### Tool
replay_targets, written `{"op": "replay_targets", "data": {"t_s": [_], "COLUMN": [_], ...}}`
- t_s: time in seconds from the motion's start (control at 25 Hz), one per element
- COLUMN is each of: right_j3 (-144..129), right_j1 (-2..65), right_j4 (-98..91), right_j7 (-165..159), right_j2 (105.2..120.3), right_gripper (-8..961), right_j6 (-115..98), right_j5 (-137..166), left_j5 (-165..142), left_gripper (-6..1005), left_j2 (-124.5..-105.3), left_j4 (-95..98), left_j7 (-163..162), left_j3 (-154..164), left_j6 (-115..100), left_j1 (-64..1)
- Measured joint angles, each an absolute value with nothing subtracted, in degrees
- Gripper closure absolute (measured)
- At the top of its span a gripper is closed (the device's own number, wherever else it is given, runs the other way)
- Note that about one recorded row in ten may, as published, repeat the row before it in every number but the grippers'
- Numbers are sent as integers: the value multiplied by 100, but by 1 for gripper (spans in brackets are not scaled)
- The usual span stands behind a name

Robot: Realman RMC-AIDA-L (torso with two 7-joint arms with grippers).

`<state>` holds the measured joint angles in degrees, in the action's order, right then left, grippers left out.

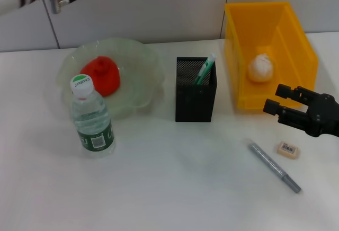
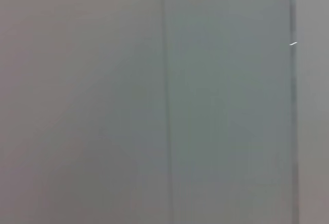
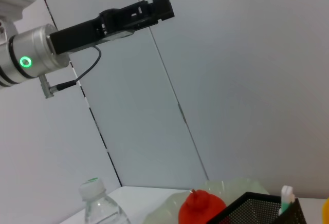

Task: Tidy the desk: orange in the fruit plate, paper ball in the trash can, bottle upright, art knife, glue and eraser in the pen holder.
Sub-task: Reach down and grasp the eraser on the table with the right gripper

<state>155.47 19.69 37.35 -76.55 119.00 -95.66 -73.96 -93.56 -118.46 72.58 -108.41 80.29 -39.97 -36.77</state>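
Right jaws: the right gripper point(image 1: 276, 98) hovers at the right edge of the head view with its jaws apart and nothing between them, fingers pointing toward frame left, just in front of the bin point(image 1: 296, 45).
Eraser: the eraser point(image 1: 288, 149) lies on the tabletop point(image 1: 169, 188) directly below the jaws in the frame, near but not touching them.
Knife: the knife point(image 1: 275, 166) lies just left of the eraser, its long axis running from upper left to lower right.
Nearer arm: the right one, in my judgement; both loose items sit in the lower right of the frame.
Holder: the holder point(image 1: 195, 89) stands at frame centre, left of the jaws, with the glue point(image 1: 204, 69) already upright inside.
Done: orange point(image 1: 101, 75) in the plate point(image 1: 140, 77), ball point(image 1: 260, 67) in the bin, bottle point(image 1: 92, 116) upright.
Left jaws: the left gripper point(image 3: 162, 8) is moving high at the upper left; whether its jaws are open I cannot tell.
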Motion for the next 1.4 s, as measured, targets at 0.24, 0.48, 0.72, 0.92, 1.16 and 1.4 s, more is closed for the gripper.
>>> {"op": "replay_targets", "data": {"t_s": [0.24,0.48,0.72,0.92,1.16,1.4], "right_j3": [15539,15539,15480,15066,14377,13598], "right_j1": [1967,1971,2010,2033,2140,2217], "right_j4": [3811,4078,4793,5500,6706,7585], "right_j7": [-7639,-7639,-7924,-8486,-9733,-10730], "right_j2": [11883,11879,11899,11897,11902,11898], "right_gripper": [219,220,220,221,222,222], "right_j6": [-9703,-9806,-9873,-9827,-9721,-9467], "right_j5": [-7268,-7182,-6951,-6860,-6423,-5741], "left_j5": [-8968,-8991,-8992,-8959,-8781,-8623], "left_gripper": [215,214,213,212,209,213], "left_j2": [-11838,-11821,-11821,-11835,-11849,-11852], "left_j4": [7340,7638,7887,7854,7664,7269], "left_j7": [-10197,-10235,-10277,-10287,-10114,-9536], "left_j3": [7396,7154,7147,7141,7138,7147], "left_j6": [-5755,-6997,-7730,-8016,-8033,-8109], "left_j1": [-3352,-2899,-2423,-2141,-1809,-1646]}}
